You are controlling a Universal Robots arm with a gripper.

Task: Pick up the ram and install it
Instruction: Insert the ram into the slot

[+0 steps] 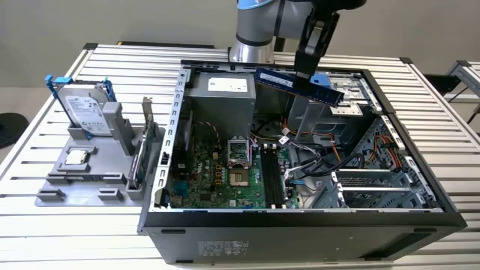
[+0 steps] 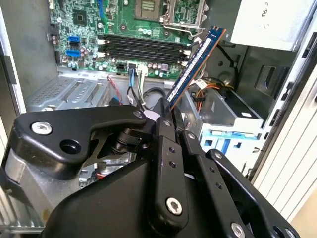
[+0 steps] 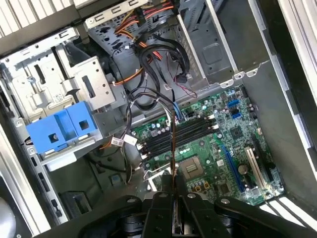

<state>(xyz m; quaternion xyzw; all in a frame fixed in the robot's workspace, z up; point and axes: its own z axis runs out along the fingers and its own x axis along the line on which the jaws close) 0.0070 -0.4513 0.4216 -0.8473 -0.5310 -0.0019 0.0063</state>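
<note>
End effector (image 2: 166, 110) clamps the ram (image 2: 195, 62) tilted above the open computer case (image 1: 300, 236), mid-carry; seating it likely calls for squaring its edge over the memory slots (image 2: 143, 47).

The end effector (image 2: 166, 115) grips the ram (image 2: 195, 62) above the motherboard (image 2: 89, 20).

The ram (image 1: 298, 84) is blue with dark chips and a white label; the gripper (image 1: 307, 79) is black. The motherboard (image 1: 217, 180) is green, the case (image 1: 300, 239) black. Toward the white ribbed table's (image 1: 45, 247) edge on the exterior view's left, a silver hard drive (image 1: 84, 112) has blue rails (image 1: 51, 84).
</note>
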